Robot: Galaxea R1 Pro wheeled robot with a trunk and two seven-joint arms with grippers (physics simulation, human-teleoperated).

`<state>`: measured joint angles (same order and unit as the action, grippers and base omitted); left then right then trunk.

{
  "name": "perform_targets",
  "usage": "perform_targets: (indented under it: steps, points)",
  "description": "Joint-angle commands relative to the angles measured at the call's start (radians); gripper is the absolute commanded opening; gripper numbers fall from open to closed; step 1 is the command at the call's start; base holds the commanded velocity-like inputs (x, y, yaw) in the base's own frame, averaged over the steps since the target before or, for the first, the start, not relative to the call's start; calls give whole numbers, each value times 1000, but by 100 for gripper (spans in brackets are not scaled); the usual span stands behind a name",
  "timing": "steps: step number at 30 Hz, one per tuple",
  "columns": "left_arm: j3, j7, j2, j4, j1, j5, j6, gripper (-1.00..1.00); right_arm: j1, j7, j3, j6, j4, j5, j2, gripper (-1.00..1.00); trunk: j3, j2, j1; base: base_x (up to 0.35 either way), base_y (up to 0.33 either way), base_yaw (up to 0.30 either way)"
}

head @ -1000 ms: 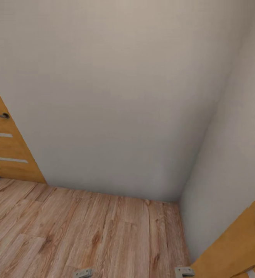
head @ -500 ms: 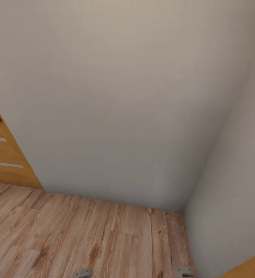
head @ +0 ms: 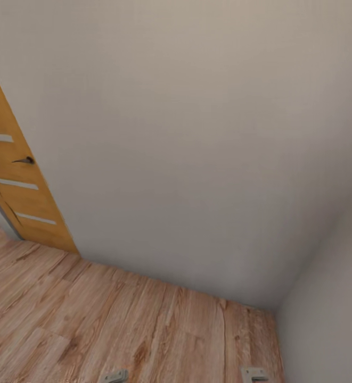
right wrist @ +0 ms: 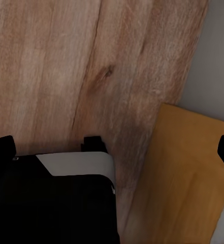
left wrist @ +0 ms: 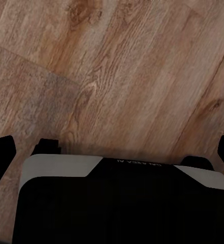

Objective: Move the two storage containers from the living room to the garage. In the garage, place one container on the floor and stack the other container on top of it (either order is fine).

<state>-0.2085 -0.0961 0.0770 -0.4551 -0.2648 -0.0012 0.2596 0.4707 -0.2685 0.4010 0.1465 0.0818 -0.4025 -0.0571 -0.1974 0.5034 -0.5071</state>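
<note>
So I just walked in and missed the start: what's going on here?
Nothing is being handled right now. The robot faces a corner of pale walls on wood-plank flooring, with an orange wooden door at the left. Both wrist cameras look down at the planks: the left gripper and right gripper are spread open and empty. The right wrist view also catches an orange wood panel.
</note>
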Motion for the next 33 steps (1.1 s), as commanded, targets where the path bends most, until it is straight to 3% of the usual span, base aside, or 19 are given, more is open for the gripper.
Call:
perform_targets:
  steps: [1,23,33]
  points:
    - [-8,-6,1,-2,-1,0,7,100,0,-5,9,7,3,-7,0,100,-2,2,0,7,0,279]
    - [-8,-6,1,-2,-1,0,7,100,0,-5,10,7,3,-7,0,100,2,2,0,3,1,281]
    - [-8,-6,1,-2,-1,0,7,100,0,-6,10,7,3,-7,0,100,7,2,0,272,116,282]
